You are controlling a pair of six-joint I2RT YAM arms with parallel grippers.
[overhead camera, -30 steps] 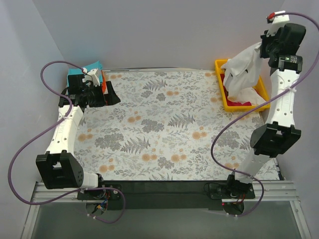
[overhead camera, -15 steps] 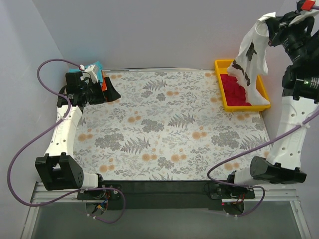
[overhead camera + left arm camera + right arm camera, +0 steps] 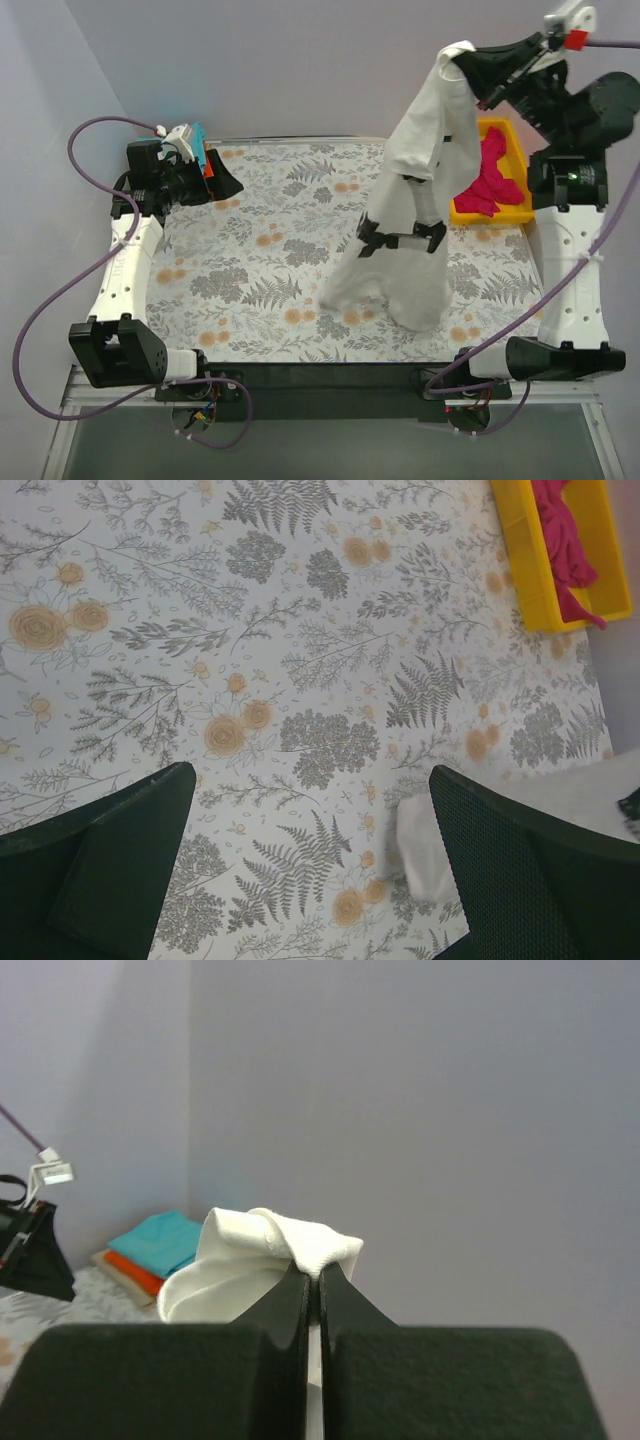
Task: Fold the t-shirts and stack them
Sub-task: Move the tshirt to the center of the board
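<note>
- The floral table cloth [image 3: 260,270] spreads out below both my grippers. Nothing lies on it between them except the hem of the hanging shirt.
- The cream-white t-shirt [image 3: 420,190] has come up out of the bin in the last second. My right gripper [image 3: 465,60] is pinched tight on a bunched fold at its top and now holds it high. The shirt hangs full length beneath my fingers, and its lower edge brushes the cloth. I judge it ready to be spread flat for folding.
- The yellow bin [image 3: 497,216] sits below and behind my right gripper, just beside the hanging shirt.
- The magenta-pink t-shirt [image 3: 490,180] is now uncovered and lies crumpled in that bin, not yet folded.
- The teal t-shirt [image 3: 197,135] lies folded on the orange t-shirt [image 3: 208,170], just behind my left gripper [image 3: 222,182] and partly hidden by its wrist.
- My left gripper has its jaws wide apart, holds nothing, and is well apart from the white shirt. It would have to cross the cloth to take a corner.
</note>
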